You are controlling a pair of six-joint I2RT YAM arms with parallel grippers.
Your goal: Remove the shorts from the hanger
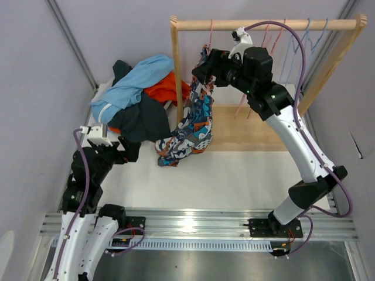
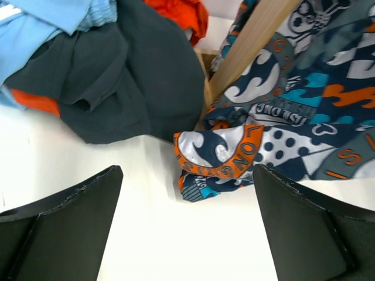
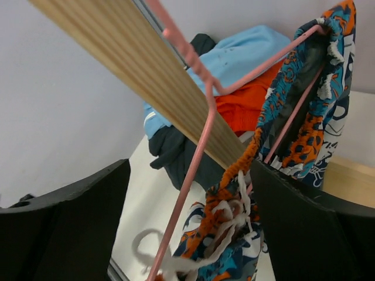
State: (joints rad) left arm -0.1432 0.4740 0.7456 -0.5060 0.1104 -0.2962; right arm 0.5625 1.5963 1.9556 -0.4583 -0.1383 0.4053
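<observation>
Fingers [image 3: 76,222] of the right gripper [image 3: 190,167] stand wide, straddling the pink hanger [image 3: 196,146] and the waistband of the printed shorts [image 3: 293,137], clamping neither. The left gripper [image 2: 187,170] gapes empty. The printed shorts hang, hem on the tabletop [image 1: 222,175]; the pile [image 1: 137,99] lies at its far left corner.

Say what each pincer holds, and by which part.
Nothing is held. The right pincer stands open around the pink hanger and the printed shorts at their waistband; the left pincer is open too.

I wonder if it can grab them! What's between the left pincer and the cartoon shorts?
Just a bare strip of white table lies between the left pincer and the bottom hem of the cartoon shorts, clearest in the top view.
</observation>
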